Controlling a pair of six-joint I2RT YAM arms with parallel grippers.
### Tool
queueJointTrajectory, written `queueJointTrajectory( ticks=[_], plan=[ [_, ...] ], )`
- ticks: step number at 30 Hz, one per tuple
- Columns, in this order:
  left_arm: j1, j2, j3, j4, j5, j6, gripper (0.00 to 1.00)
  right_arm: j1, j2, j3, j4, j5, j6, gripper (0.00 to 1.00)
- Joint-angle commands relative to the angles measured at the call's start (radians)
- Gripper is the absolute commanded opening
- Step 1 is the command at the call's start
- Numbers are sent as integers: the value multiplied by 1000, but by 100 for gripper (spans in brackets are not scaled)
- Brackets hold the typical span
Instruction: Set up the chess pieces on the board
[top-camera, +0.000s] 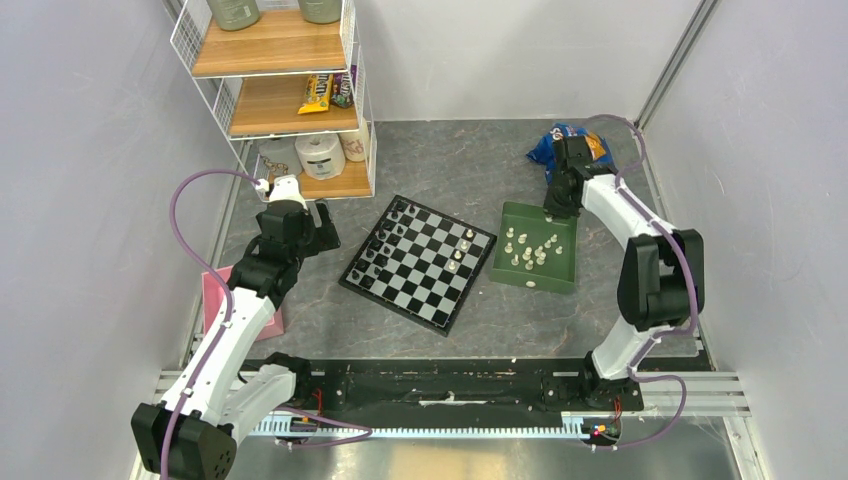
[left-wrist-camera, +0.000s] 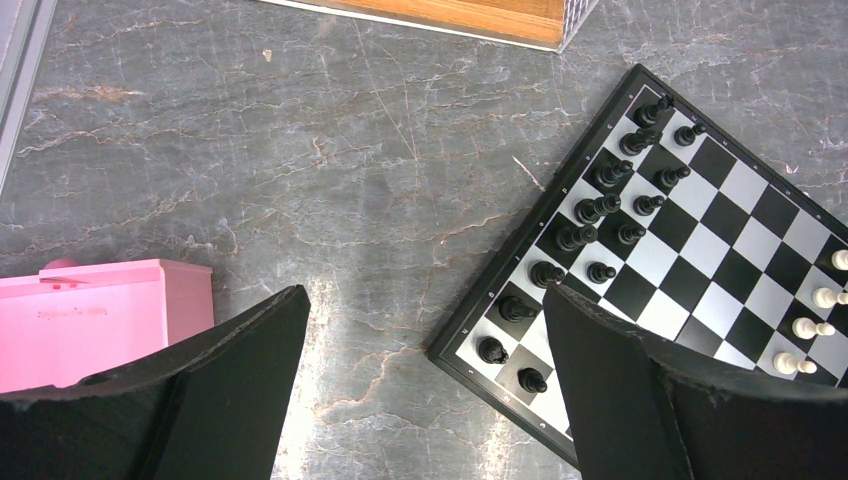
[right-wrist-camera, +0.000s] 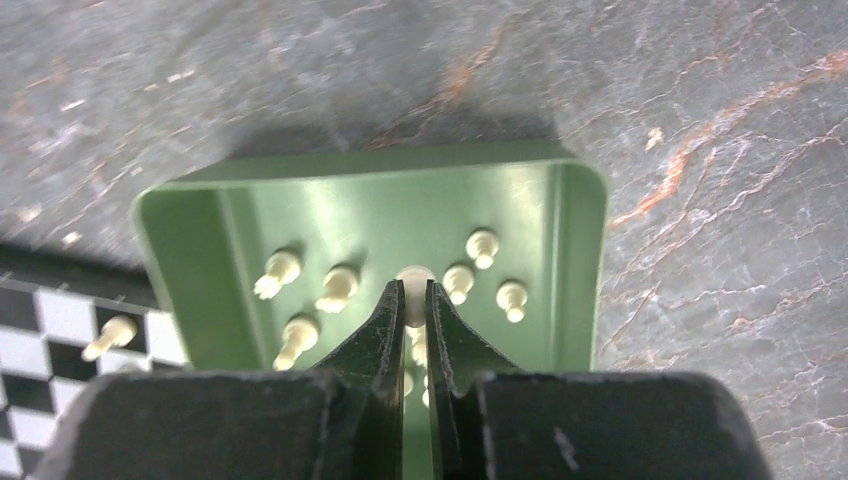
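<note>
Mid-frame over the green tray (right-wrist-camera: 575, 230), my right gripper (right-wrist-camera: 413, 292) is narrowed to a slit; I cannot tell if it grips the chess piece (right-wrist-camera: 415, 273). Close neighbours (right-wrist-camera: 458, 281) could get knocked.

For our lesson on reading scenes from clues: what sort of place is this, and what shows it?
Probably a robot test cell: left arm and right arm bolted to a rail, plain walls closing the table in, and props like the board and a snack shelf.
</note>
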Motion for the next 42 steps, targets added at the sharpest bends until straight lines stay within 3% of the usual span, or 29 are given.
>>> queueJointTrajectory(
  ticks=[1, 11, 24, 29, 42],
  plan=[
    [4, -5, -2, 18, 2, 29, 95, 80, -109, 22, -45, -38, 1, 0],
    [4, -2, -1, 17, 11, 27, 95, 395, -180, -6, -14, -64, 112, 0],
    [4, -5, -2, 18, 8, 27, 95, 719, -53, -11, 25, 16, 168, 0],
    [4, -6, -2, 18, 11, 28, 95, 771, 4, -3, 26, 38, 177, 0],
    [4, -18, -4, 17, 5, 26, 95, 773, 91, 7, 38, 98, 168, 0]
  ],
)
